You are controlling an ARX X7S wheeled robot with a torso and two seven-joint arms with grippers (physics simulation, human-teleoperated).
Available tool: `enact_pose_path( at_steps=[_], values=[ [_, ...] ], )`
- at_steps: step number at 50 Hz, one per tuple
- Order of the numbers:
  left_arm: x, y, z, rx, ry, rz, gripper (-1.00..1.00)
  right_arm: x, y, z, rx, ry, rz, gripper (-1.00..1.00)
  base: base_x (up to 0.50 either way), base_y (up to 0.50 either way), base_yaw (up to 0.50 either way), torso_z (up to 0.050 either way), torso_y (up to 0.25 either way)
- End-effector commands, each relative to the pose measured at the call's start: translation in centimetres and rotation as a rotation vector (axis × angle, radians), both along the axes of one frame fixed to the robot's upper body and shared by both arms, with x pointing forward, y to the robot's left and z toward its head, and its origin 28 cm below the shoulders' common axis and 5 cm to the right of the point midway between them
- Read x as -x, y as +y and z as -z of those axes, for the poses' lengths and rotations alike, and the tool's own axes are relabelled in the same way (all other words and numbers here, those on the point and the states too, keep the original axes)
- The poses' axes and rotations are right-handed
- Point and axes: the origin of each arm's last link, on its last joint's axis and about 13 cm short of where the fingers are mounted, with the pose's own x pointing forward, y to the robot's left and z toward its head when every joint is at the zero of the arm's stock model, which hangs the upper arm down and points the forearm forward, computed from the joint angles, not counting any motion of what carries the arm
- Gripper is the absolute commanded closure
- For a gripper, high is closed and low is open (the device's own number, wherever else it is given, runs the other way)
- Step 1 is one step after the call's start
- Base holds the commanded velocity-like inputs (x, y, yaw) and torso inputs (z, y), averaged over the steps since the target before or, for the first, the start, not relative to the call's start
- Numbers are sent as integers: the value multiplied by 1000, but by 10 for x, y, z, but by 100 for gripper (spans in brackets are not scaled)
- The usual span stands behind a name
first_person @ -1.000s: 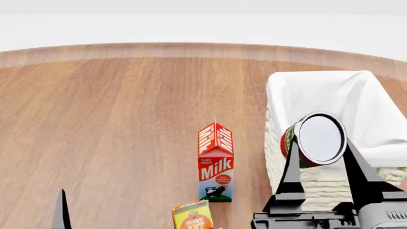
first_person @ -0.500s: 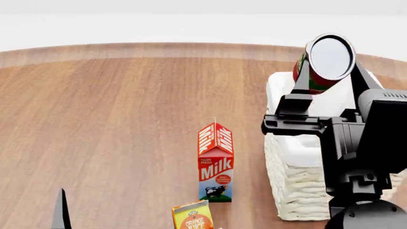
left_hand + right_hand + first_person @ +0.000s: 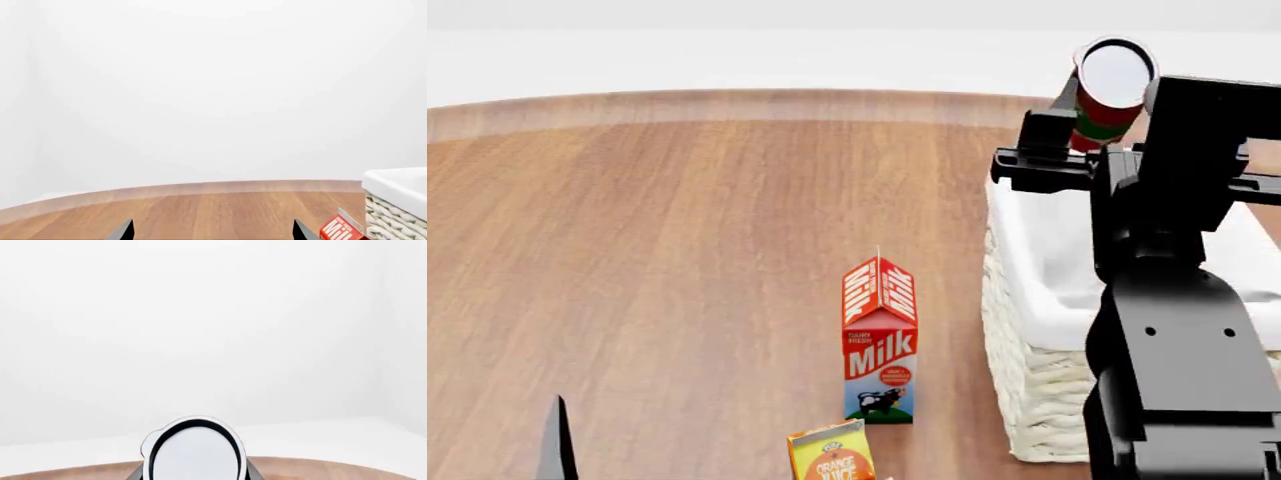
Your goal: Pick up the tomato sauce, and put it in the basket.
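My right gripper (image 3: 1108,100) is shut on the tomato sauce can (image 3: 1110,85), a red and green can with a silvery-white top, and holds it high above the far end of the cream wicker basket (image 3: 1034,370). In the right wrist view the can's white top (image 3: 193,452) fills the space between the fingers. The basket's white lining (image 3: 1054,270) shows under the arm, and its corner shows in the left wrist view (image 3: 397,205). My left gripper (image 3: 212,232) is open and empty, low at the table's front left; one fingertip (image 3: 557,440) shows in the head view.
A red milk carton (image 3: 880,340) stands left of the basket, also seen in the left wrist view (image 3: 340,230). An orange juice carton (image 3: 831,455) stands in front of it at the frame's bottom edge. The wooden table (image 3: 667,250) stretches to the left and back.
My right arm has risen and moved away from me with the can, from beside the basket's near wall to high over its far end. The left arm has not moved.
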Motion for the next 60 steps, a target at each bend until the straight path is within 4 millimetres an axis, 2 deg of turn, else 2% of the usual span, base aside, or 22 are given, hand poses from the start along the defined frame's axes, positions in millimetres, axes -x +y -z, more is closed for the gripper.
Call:
enact_pose_path(
  at_steps=[1,16,27,60],
  values=[
    [-1,0,1,1,3,-1,-100,-28,-5,3,11,71,44,100,0,0,0,0,0],
    [-2,1,2,2,6,-1,-100,-55,-16,15,14,164,127,100,0,0,0,0,0],
    [-1,1,2,3,7,-2,-100,-55,-17,15,16,225,152,100,0,0,0,0,1],
    [-2,0,4,1,13,0,-100,-44,-20,47,-27,399,172,100,0,0,0,0,0]
  ],
)
